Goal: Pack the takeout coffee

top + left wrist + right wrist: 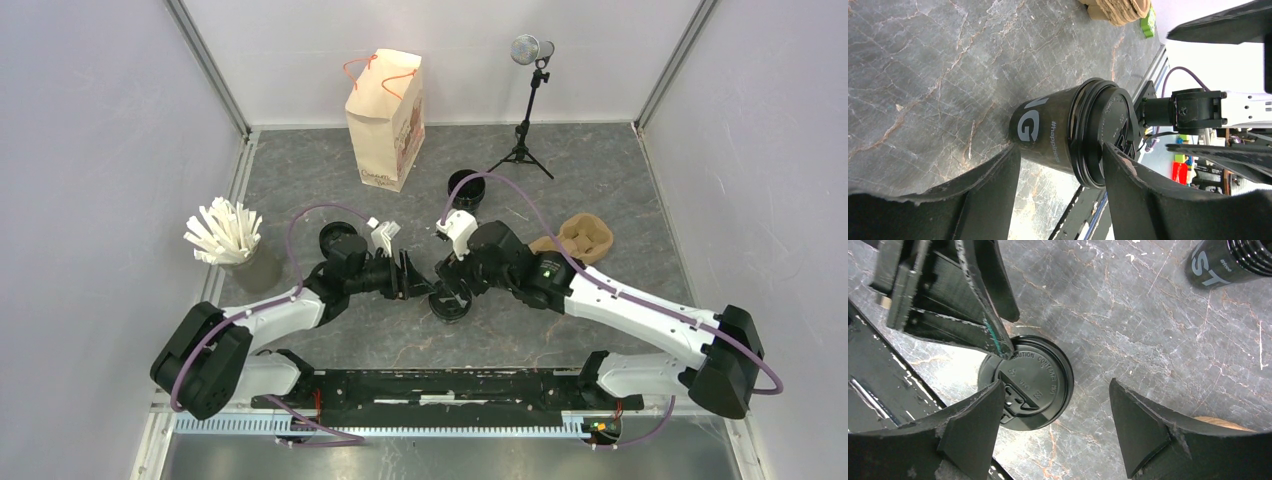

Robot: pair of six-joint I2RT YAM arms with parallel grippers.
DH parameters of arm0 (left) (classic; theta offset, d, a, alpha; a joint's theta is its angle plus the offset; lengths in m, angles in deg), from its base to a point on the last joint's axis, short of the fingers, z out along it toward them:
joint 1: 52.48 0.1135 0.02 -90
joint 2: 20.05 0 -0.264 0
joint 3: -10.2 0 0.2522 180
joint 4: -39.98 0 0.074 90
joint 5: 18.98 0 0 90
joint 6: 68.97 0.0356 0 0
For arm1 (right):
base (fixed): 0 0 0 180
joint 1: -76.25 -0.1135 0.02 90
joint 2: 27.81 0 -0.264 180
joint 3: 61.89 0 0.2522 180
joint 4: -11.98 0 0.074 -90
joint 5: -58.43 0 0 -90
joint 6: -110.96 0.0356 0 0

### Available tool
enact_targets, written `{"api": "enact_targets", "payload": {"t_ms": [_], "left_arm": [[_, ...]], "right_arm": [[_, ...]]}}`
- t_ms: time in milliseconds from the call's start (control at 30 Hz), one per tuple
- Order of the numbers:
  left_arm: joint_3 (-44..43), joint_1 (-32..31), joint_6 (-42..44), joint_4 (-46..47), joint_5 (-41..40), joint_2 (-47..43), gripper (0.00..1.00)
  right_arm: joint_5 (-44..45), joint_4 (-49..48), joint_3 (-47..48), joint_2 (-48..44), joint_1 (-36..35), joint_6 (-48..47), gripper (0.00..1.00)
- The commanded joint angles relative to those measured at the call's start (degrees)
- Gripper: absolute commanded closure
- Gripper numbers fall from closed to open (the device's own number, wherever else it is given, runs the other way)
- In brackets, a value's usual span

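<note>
While the left gripper [1060, 150] and right gripper [1055, 385], jaws wide, crowd the near cup [451, 302], bag [387, 118], carrier [580, 238] and straws [225, 232] stand apart; two cups, counting the far cup [465, 188].

Far cup [1219, 264] partly off-frame

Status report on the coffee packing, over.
Left hand open, at the edge of small black lidded disposable cup. Right hand open, above the same cup. Cup upright, not yet in brown moulded-pulp carrier. Hands crowd each other.
</note>
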Motion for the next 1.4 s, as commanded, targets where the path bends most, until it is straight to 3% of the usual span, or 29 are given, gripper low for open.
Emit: {"api": "enact_targets", "payload": {"t_ms": [0,367,600,800,967,1233,1367], "left_arm": [[-3.2,-0.2,4.0,-1.5,-0.7,0.8,0.34],[-8.5,-0.2,7.6,-6.8,-2.0,3.4,0.36],[-9.6,-0.2,9.7,-12.7,-3.7,-0.2,0.24],[-9.7,-0.2,10.7,-16.0,-5.4,-3.0,0.2],[-9.4,-0.2,10.5,-15.6,-4.4,-2.5,0.2],[-6.9,-0.2,5.3,-5.2,-0.8,2.4,0.27],[-6.8,-0.2,5.0,-4.8,-0.8,6.0,0.32]], "right_arm": [[-4.7,-3.5,-1.9,0.0,2.4,-2.0,0.18],[-12.9,-7.3,-4.4,0.1,7.9,-2.2,0.32],[-15.4,-9.5,-6.6,0.1,10.0,-2.1,0.38],[-18.1,-11.6,-7.5,1.3,10.9,-1.6,0.45],[-18.6,-12.9,-8.4,2.2,11.0,-1.6,0.48],[-18.9,-14.7,-9.7,3.8,12.1,-1.7,0.5],[-19.8,-16.4,-12.2,3.7,12.8,-1.0,0.52]]}}
